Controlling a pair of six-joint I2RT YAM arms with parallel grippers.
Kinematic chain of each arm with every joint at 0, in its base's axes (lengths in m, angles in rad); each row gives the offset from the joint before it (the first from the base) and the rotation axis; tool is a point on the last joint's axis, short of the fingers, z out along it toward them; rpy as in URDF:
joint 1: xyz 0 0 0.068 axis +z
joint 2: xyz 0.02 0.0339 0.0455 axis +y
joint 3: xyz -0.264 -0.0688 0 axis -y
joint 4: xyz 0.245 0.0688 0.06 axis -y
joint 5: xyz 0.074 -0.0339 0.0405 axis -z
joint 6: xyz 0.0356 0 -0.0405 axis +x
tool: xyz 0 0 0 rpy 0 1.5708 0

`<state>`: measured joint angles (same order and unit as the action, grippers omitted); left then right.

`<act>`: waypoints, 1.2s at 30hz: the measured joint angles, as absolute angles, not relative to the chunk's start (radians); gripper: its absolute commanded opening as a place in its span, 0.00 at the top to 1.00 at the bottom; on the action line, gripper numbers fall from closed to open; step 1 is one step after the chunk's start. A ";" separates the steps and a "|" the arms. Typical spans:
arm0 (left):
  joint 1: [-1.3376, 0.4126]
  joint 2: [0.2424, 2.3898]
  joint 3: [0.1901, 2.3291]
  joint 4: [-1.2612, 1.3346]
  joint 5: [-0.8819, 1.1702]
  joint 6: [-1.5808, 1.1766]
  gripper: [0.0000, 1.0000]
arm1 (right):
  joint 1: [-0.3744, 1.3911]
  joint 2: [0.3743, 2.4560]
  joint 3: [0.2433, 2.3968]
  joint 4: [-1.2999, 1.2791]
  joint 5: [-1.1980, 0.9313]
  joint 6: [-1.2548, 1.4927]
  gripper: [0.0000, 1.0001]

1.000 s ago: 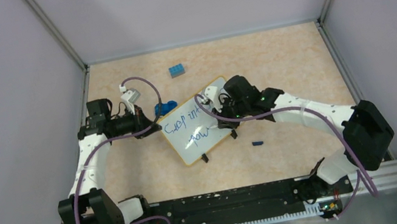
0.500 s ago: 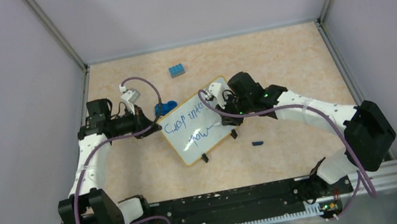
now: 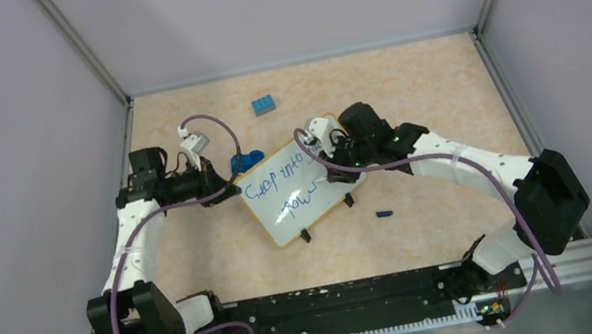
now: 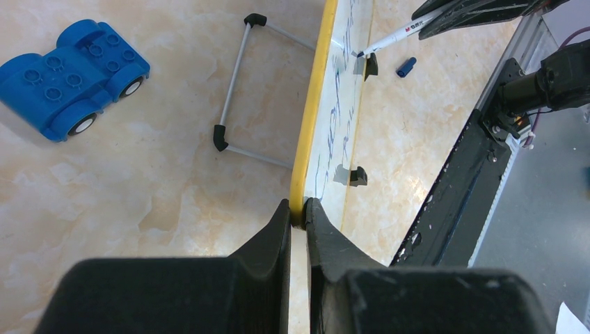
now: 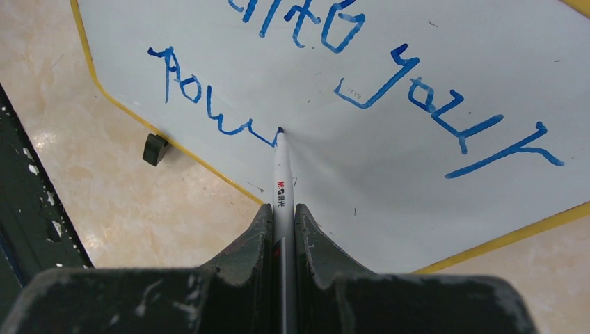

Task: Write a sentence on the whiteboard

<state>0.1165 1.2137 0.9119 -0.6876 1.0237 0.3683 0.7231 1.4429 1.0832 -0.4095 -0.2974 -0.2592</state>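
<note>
As you see, whiteboard (image 3: 292,193) frame centre, long axis lower left to upper right, left gripper (image 4: 298,209) pinching yellow rim. Right gripper (image 5: 282,212) clamps "M&G" marker (image 5: 280,182), tip touching sentence (image 5: 381,78) after "pow"; "your" readable.

Beige marbled table (image 3: 408,92), walls on three sides. Centre of the top view: whiteboard (image 3: 293,195), set diagonally, propped on black clip feet and a wire stand (image 4: 236,83). A blue toy car (image 3: 248,161) sits just beside its upper-left corner. A blue brick (image 3: 264,105) lies further up, apart. Lower right of the board is a small dark blue cap (image 3: 384,213), near but not touching.
</note>
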 measured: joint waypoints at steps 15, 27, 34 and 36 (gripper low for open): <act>0.117 1.214 0.912 -0.688 1.023 0.368 1.00 | 0.762 1.462 1.087 -0.403 -0.299 -0.251 1.00; 0.117 1.214 0.912 -0.688 1.023 0.368 1.00 | 0.764 1.461 1.041 -0.388 -0.313 -0.242 1.00; 0.117 1.214 0.912 -0.687 1.023 0.368 1.00 | 0.760 1.454 1.034 -0.390 -0.308 -0.243 1.00; 0.117 1.214 0.912 -0.688 1.023 0.368 1.00 | 0.756 1.451 1.034 -0.391 -0.307 -0.243 1.00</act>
